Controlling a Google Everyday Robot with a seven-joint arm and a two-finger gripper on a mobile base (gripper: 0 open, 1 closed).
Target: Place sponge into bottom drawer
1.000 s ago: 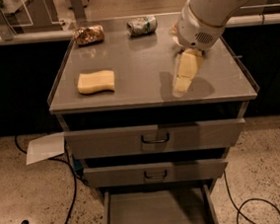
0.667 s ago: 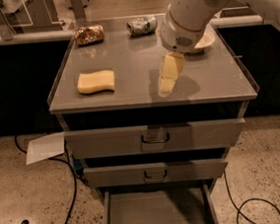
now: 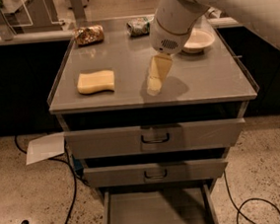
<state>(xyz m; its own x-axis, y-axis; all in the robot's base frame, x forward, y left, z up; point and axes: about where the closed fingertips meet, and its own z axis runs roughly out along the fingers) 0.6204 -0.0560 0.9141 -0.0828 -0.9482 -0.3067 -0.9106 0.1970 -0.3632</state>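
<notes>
The pale yellow sponge [image 3: 95, 81] lies flat on the left part of the grey cabinet top [image 3: 206, 78]. My gripper [image 3: 154, 86] hangs from the white arm over the middle of the top, to the right of the sponge and apart from it, tips well above the surface. It holds nothing. The bottom drawer [image 3: 158, 212] is pulled out at the foot of the cabinet, and its flat grey floor is bare.
A white bowl [image 3: 198, 40] sits at the back right, partly behind the arm. Two snack bags, a brown one [image 3: 89, 34] and a green one [image 3: 137, 26], lie at the back edge. The two upper drawers [image 3: 155, 138] stand slightly out. Paper [image 3: 45, 147] and cables [image 3: 69, 200] lie on the floor.
My gripper has moved left across the cabinet top, from near the right side to the middle, closer to the sponge. The sponge has not moved.
</notes>
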